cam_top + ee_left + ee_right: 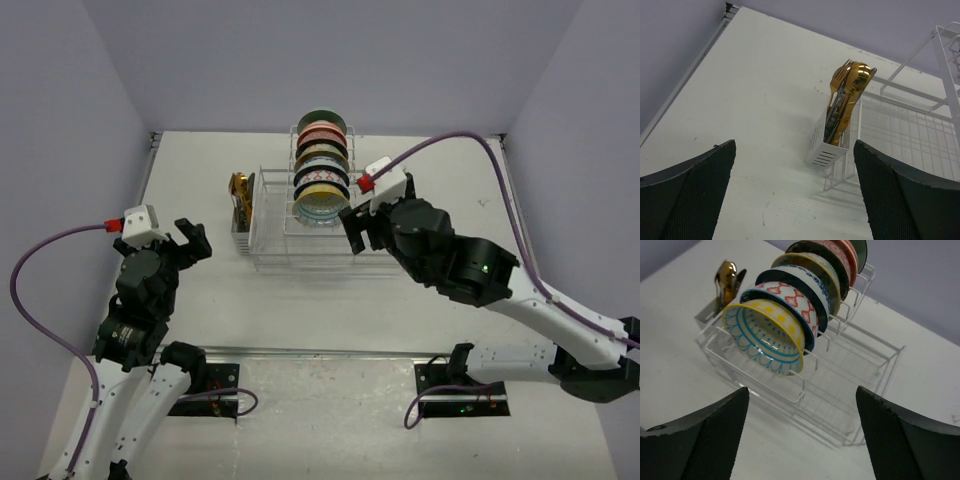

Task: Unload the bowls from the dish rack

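The white wire dish rack (272, 245) stands at the table's middle back. Several bowls (322, 165) stand on edge in its upright slots. The nearest bowl (765, 335) is yellow with blue arcs; behind it are a red-patterned bowl (792, 300) and darker-rimmed ones. My right gripper (357, 228) is open and empty, just right of the rack's front corner, facing the nearest bowl without touching it. My left gripper (192, 243) is open and empty, left of the rack, well apart from it.
A small white utensil holder (826, 145) with gold cutlery (847, 92) hangs on the rack's left end; it also shows in the top view (241, 200). The table's left edge (685, 75) meets the purple wall.
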`<state>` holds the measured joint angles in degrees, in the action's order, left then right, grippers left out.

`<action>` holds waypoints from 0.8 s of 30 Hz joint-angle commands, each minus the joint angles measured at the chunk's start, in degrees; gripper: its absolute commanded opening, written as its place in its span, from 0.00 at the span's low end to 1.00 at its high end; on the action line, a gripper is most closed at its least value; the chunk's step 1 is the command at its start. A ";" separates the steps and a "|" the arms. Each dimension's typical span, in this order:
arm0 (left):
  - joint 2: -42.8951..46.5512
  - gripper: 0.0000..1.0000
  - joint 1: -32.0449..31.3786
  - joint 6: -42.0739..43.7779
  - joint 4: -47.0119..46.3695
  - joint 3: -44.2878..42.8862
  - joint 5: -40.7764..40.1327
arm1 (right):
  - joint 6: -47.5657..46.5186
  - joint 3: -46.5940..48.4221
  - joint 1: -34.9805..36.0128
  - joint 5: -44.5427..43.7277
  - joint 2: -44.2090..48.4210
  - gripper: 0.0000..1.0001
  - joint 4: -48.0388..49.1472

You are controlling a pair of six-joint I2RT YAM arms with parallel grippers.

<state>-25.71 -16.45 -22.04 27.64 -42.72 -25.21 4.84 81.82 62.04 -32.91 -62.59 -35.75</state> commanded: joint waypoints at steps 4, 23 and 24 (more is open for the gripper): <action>0.49 1.00 0.63 0.33 -0.92 -0.35 2.27 | -13.89 -0.96 2.47 -13.85 -6.66 0.73 8.14; 0.67 1.00 0.71 0.77 -1.09 -0.35 3.24 | -24.18 -8.43 0.10 -12.01 -14.58 0.46 31.17; 0.67 1.00 0.71 0.77 -1.10 -0.26 3.33 | -24.44 -8.87 0.01 -12.01 -14.84 0.41 31.96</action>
<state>-25.43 -16.23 -21.96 27.73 -42.72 -22.87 -16.95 73.78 62.65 -44.01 -77.36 -11.99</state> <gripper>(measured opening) 0.997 0.434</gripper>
